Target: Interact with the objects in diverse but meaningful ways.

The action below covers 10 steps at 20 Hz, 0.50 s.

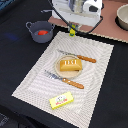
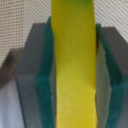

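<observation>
The claw [image 1: 73,30] is pinching the banana [image 2: 75,65] lengthwise between its green pads [image 2: 47,80], holding it clear above the striped mat [image 1: 35,75], beyond the bread loaf [image 1: 69,64] on its plate [image 1: 57,67], probably ready for placing elsewhere.

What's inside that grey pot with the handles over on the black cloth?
In the exterior view, the grey pot holds something small and red, probably the toy tomato. It sits low against the pot's floor. The near wall hides its lower part, and anything beneath it cannot be seen.
</observation>
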{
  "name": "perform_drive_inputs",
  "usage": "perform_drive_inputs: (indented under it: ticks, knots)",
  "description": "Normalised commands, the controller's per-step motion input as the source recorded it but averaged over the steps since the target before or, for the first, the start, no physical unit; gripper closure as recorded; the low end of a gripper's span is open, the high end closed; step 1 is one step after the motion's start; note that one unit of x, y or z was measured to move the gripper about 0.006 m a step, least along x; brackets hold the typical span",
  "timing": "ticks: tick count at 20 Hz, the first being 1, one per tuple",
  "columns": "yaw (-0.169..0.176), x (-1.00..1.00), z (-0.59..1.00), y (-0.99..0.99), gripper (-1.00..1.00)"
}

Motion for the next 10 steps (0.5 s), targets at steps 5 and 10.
perform_drive_inputs:
  ticks: [5, 10]
  knots:
    - [0.036, -0.4, -0.45, 0.03, 1.0]
    - [0.007, -0.25, -0.08, 0.05, -1.0]
